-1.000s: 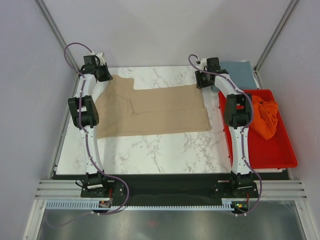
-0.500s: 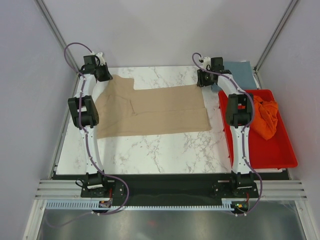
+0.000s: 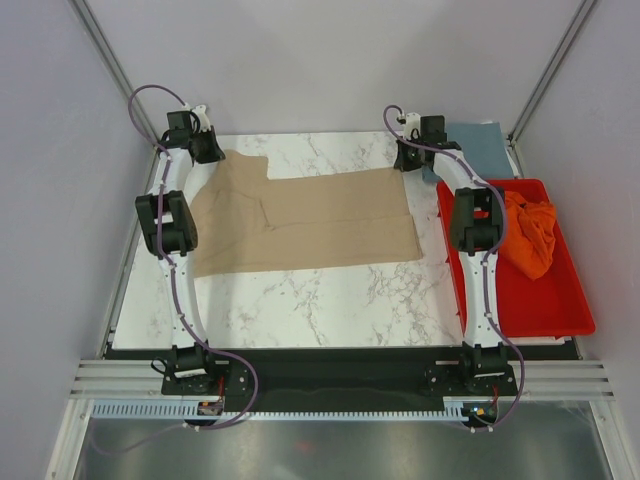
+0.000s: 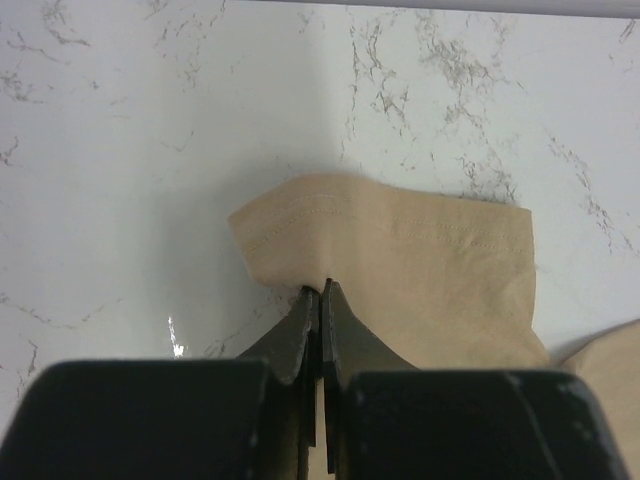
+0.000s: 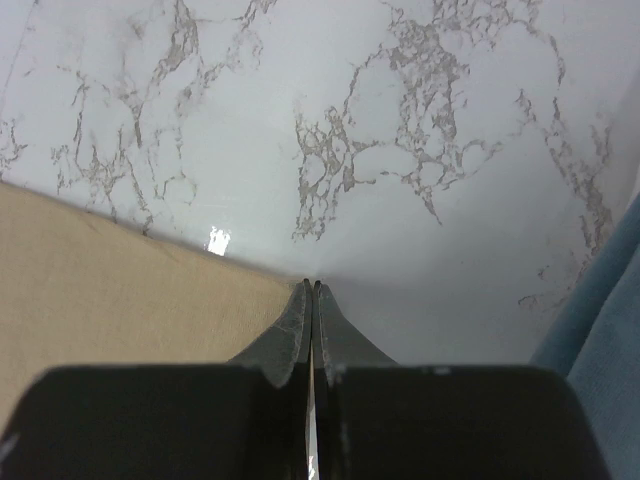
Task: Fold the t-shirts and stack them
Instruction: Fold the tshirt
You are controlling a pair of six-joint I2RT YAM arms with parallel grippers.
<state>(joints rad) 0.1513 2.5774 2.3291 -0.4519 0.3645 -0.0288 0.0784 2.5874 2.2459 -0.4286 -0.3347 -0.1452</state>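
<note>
The tan t-shirt point(image 3: 310, 220) lies spread flat across the far half of the marble table, one sleeve toward the far left. My left gripper point(image 3: 208, 152) is shut on that sleeve's hem; in the left wrist view the fingertips point(image 4: 320, 288) pinch the tan cloth point(image 4: 400, 250). My right gripper point(image 3: 405, 160) is shut at the shirt's far right corner; in the right wrist view point(image 5: 311, 284) the tan edge point(image 5: 120, 290) runs into the closed tips. The blue-grey t-shirt point(image 3: 480, 145) lies folded at the far right corner. The orange t-shirt point(image 3: 530, 232) lies crumpled in the tray.
The red plastic tray point(image 3: 550, 310) stands along the table's right edge, beside the right arm. The blue-grey cloth point(image 5: 600, 330) shows at the right wrist view's right edge, close to the gripper. White walls and metal frame posts enclose the table at the back and sides.
My right gripper has shifted slightly at the shirt's far corner. The left arm and the shirt look unchanged.
</note>
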